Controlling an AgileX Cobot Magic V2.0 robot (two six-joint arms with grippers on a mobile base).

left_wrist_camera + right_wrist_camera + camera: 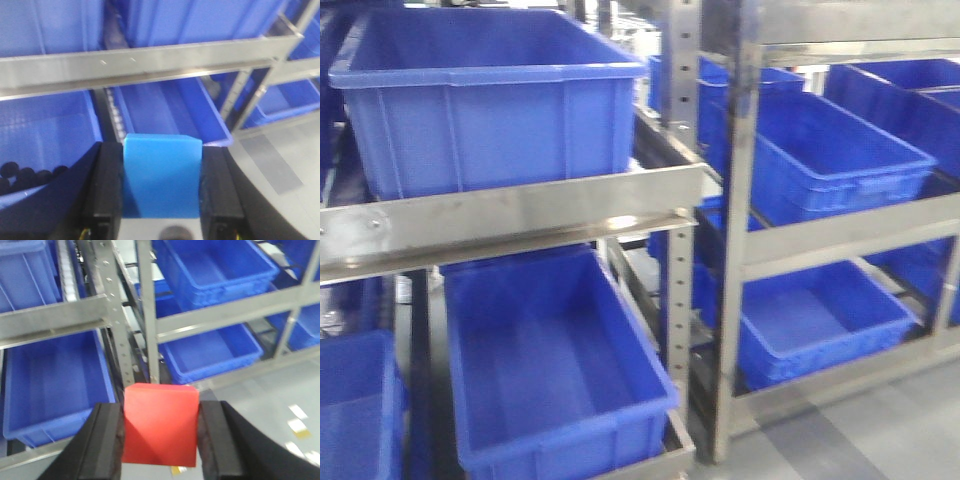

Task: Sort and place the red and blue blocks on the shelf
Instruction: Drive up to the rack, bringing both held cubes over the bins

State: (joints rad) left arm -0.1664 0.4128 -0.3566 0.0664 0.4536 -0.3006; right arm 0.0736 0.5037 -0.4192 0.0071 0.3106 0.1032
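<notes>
Blue block (162, 175) inside left claw (162, 187)

Tall perforated steel shelving upright (682, 150) standing centre, open blue plastic bins (485, 95) sitting either side of it on two tiers, brushed steel rail (510, 215) running leftward from it, grey floor (880, 430) spreading below, soft light glinting.

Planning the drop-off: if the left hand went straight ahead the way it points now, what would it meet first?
Probably the open blue bin under the steel shelf rail; the left hand holds the blue block, though depth is unclear.
</notes>
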